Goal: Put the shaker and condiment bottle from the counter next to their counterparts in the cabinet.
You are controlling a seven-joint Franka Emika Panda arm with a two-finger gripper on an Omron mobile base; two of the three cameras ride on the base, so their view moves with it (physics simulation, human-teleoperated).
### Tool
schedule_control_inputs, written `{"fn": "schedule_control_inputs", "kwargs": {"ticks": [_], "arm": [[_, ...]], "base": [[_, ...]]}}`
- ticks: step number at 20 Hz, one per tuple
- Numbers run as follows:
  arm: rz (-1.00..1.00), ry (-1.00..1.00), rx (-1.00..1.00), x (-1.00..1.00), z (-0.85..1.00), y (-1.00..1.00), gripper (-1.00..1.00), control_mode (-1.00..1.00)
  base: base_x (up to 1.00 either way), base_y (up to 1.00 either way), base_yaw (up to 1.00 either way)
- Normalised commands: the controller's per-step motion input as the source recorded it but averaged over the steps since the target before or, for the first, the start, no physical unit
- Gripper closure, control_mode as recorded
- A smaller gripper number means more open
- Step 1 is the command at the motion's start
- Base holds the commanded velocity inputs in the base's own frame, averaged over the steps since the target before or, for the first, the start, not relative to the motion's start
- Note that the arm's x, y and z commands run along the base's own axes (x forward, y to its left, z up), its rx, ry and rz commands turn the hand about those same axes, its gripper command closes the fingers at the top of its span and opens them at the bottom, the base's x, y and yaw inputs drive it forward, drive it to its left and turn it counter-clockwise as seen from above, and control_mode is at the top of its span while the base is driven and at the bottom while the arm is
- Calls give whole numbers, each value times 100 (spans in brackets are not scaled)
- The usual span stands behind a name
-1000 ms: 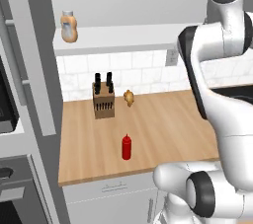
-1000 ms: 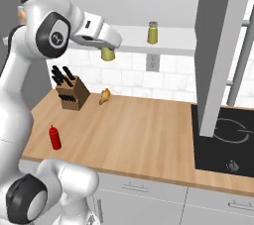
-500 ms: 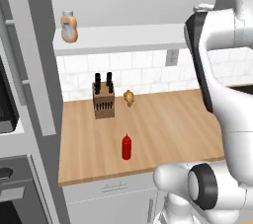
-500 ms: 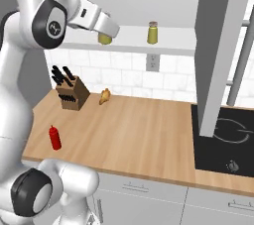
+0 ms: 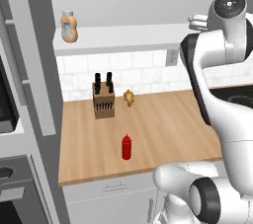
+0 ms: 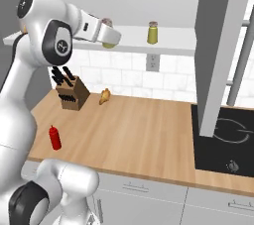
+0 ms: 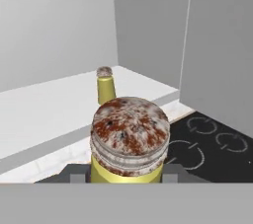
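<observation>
Gripper: the gripper is clamped on the held shaker, raised to the level of the cabinet, at the front edge of its shelf; in the hand view the finger tips sit on either side of the shaker's yellow body.
Held shaker: olive-yellow cylinder with a mottled grey-brown metal cap, upright in the gripper; in the right base view its cap shows above the hand and its yellow base below.
Second shaker: an identical shaker stands upright on the cabinet shelf, to the right of the held one and apart from it; in the hand view it lies beyond the held shaker, farther along the shelf.
Orange sauce bottle: a chubby orange bottle with a pale cap stands upright near the left end of the shelf, well apart from both shakers.
Condiment bottle: the red squeeze bottle stands upright on the bench, near its front edge and left of centre.
Knife block: a wooden knife block with dark handles stands far back on the bench, close to the white tiles.
Tan item: a small tan-brown lumpy item lies just right of the knife block.
Cooktop: a black cooktop is set in the bench at the right.
</observation>
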Motion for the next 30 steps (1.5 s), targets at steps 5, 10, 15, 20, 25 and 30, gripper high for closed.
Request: {"fn": "schedule_control_inputs", "kwargs": {"ticks": [5,10,15,20,25,30], "arm": [[0,17,1,60,0,0,100,-100],[0,8,1,51,0,-11,100,-100],[0,-1,0,37,-14,-30,100,-100],[-7,0,0,37,-17,-1,100,-100],[-7,-3,-1,34,-5,0,100,-100],[-2,-9,-3,19,-6,0,100,-100]], "base": [[0,0,0],[0,0,0],[0,0,0],[0,0,0],[0,0,0],[0,0,0]]}}
